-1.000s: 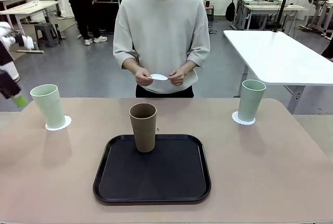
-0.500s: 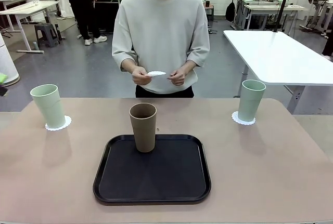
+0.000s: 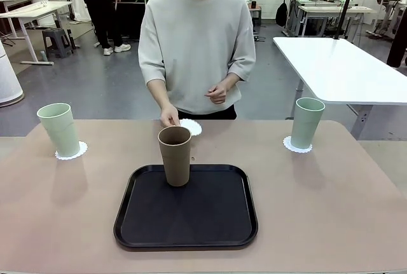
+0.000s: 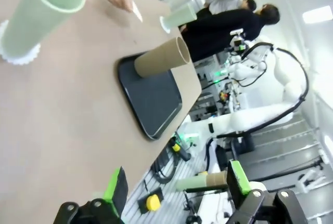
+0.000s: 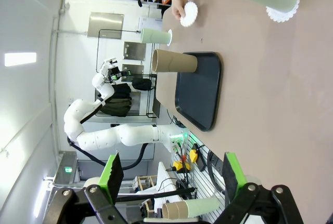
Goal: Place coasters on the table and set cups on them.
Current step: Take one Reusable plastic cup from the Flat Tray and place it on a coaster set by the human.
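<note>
Two of the three settings look done. One mint cup (image 3: 59, 128) stands upright on its coaster (image 3: 71, 154) at the left end of the desk (image 3: 331, 198), and a second mint cup (image 3: 308, 122) stands on a second coaster (image 3: 296, 147) toward the right end. The brown cup (image 3: 175, 155) is upright on the black tray (image 3: 137, 236), near the middle of its far edge. Just beyond it the person's hand (image 3: 169, 117) sets the third coaster (image 3: 191, 126) on the bare desk between the tray and the far edge. The fingers are at its rim, and we cannot tell whether the paper lies flat yet. The other hand (image 3: 217, 93) is held at the waist. We note the left arm's jaws released, green pads (image 4: 115, 190) well apart with nothing between them. The right arm's jaws are the same, pads (image 5: 230, 171) spread and empty. We judge the step in hand to be laying this last coaster, with the brown cup to follow. To do it well, we would wait until the hand is clear of the coaster. We would then come at the cup from the side and close on its mid-wall with a light squeeze, since thin plastic may flex. The cup must rise above the tray rim before it travels, and it should stay upright over the short carry. We would centre the base over the doily and lower it straight down, because any sliding would likely drag or crease the paper. The jaws should let go only once the base is seated.
</note>
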`<state>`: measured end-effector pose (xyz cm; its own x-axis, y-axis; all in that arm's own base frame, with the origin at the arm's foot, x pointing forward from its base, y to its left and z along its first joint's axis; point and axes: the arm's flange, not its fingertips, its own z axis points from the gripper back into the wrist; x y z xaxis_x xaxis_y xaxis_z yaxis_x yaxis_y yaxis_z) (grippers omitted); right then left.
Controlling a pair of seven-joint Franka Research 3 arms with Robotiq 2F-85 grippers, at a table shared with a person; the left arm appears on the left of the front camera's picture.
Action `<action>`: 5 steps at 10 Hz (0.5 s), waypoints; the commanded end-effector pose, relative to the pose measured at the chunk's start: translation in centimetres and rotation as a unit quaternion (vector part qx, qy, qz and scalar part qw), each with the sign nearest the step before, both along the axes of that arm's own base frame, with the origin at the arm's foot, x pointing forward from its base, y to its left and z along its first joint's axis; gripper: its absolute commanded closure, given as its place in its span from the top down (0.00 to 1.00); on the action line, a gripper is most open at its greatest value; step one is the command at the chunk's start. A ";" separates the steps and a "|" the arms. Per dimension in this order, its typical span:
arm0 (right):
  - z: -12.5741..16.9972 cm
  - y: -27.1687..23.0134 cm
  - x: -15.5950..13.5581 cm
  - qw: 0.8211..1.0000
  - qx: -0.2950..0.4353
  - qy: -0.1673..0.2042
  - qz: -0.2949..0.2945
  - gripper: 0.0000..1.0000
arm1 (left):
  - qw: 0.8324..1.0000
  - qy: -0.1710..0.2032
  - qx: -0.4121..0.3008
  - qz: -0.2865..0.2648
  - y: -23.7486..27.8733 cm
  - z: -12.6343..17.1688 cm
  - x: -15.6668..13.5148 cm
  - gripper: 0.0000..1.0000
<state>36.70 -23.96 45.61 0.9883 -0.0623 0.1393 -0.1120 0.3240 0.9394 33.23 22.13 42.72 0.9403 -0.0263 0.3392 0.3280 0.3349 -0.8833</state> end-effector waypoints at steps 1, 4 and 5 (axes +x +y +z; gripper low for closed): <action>0.1 0.0 0.0 1.000 0.000 0.007 -0.003 1.00 | 1.000 0.000 -0.018 0.009 2.0 0.1 1.2 1.00; 0.1 0.0 0.0 1.000 0.000 0.007 -0.003 1.00 | 1.000 -0.016 -0.001 -0.011 1.6 0.5 1.7 1.00; 0.1 0.0 0.0 1.000 0.000 0.007 -0.003 1.00 | 1.000 0.016 -0.011 0.007 2.2 -0.4 0.8 1.00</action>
